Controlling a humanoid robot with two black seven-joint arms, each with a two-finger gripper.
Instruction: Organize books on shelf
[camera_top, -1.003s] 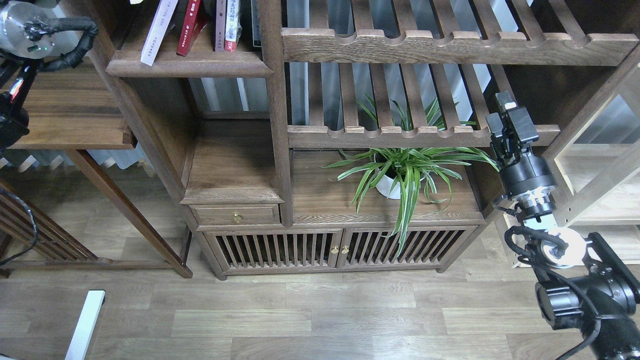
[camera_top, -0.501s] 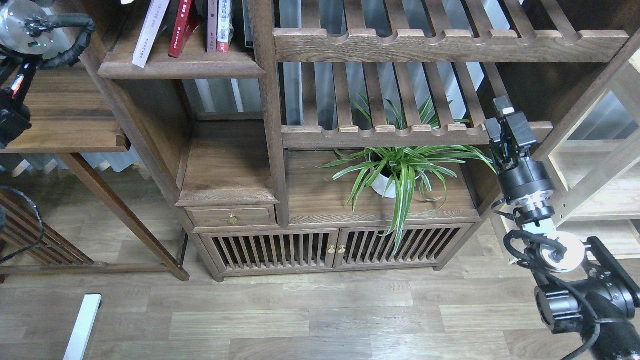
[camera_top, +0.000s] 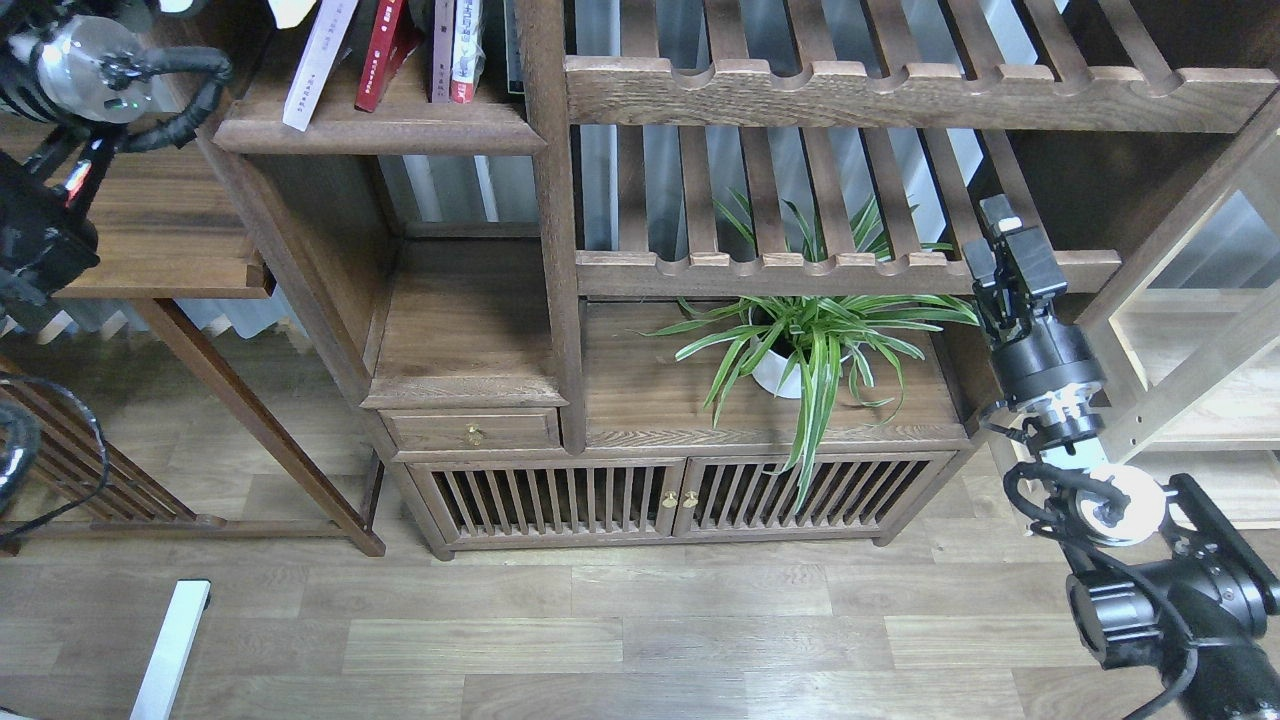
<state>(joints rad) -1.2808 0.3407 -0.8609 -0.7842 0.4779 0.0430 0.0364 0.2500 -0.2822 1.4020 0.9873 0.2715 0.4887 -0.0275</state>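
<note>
Several books stand on the dark-brown shelf (camera_top: 380, 130) at the top left of the bookcase. A pale white one (camera_top: 318, 60) leans right, a red one (camera_top: 385, 50) leans beside it, and two more upright spines (camera_top: 455, 50) stand against the post. A pale corner (camera_top: 290, 10) shows at the top edge; I cannot tell what it is. No yellow-green book is visible. My left arm (camera_top: 75, 60) rises at the far left, and its gripper is above the view's edge. My right gripper (camera_top: 1000, 225) hangs empty by the lower slatted rack's right end, its fingers open.
Two slatted racks with notched rails (camera_top: 900, 90) fill the bookcase's right half. A potted spider plant (camera_top: 800, 345) stands below them, left of my right gripper. A lower compartment (camera_top: 470, 320) sits under the book shelf. A wooden side table (camera_top: 150, 230) stands left.
My left arm has moved right, closer to the bookcase's side. The view swayed slightly and came back. My right arm has hardly moved.
</note>
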